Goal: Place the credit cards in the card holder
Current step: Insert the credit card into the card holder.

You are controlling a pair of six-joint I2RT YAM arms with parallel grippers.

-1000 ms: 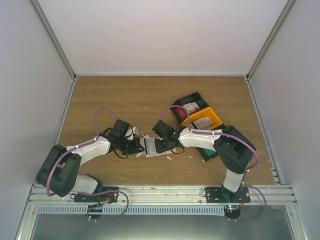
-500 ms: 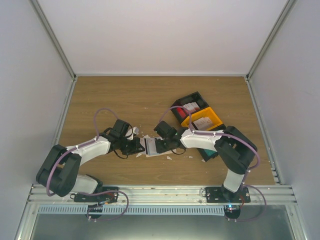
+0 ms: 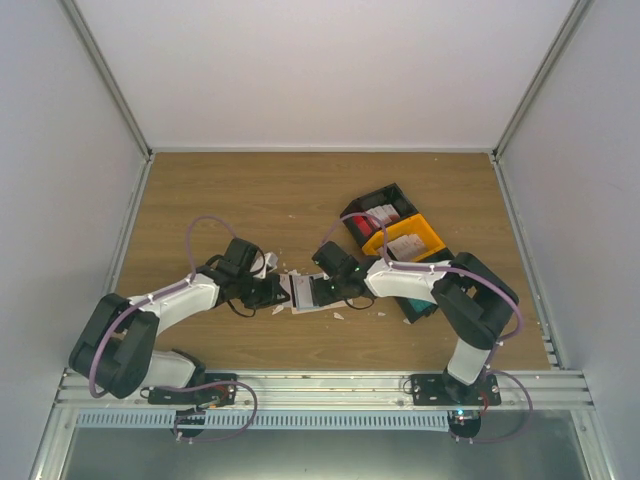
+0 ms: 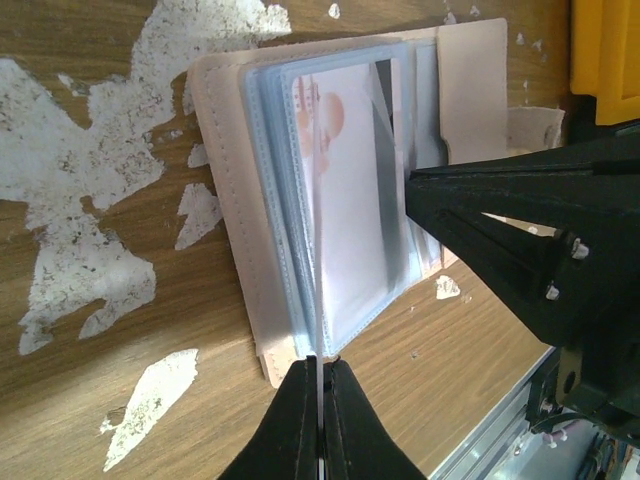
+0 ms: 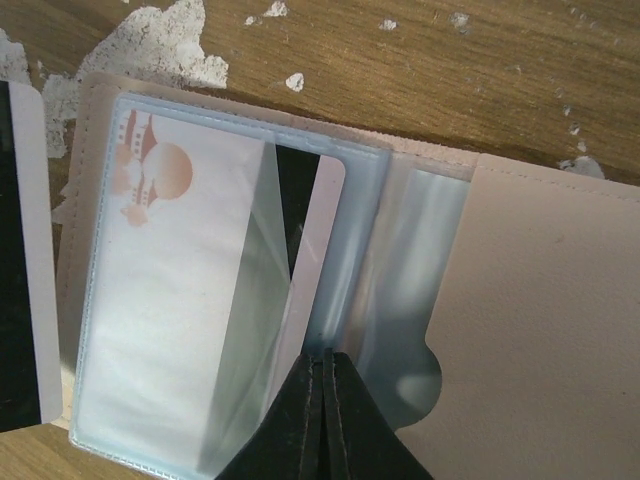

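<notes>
Right gripper (image 5: 325, 372) has shut (jaws pressed together) to nudge the white striped plastic card (image 5: 322, 230) into the beige folding card holder (image 5: 540, 300); left gripper (image 4: 318, 365) holds another white card with a black stripe.

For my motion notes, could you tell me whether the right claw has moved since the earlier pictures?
Hardly: the right claw has stayed over the card holder, but its jaws have closed.

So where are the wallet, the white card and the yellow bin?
wallet (image 5: 540, 300), right wrist view, on its beige flap
white card (image 5: 150, 280), right wrist view, on its pale face
yellow bin (image 4: 605, 50), left wrist view, on its outer wall
</notes>
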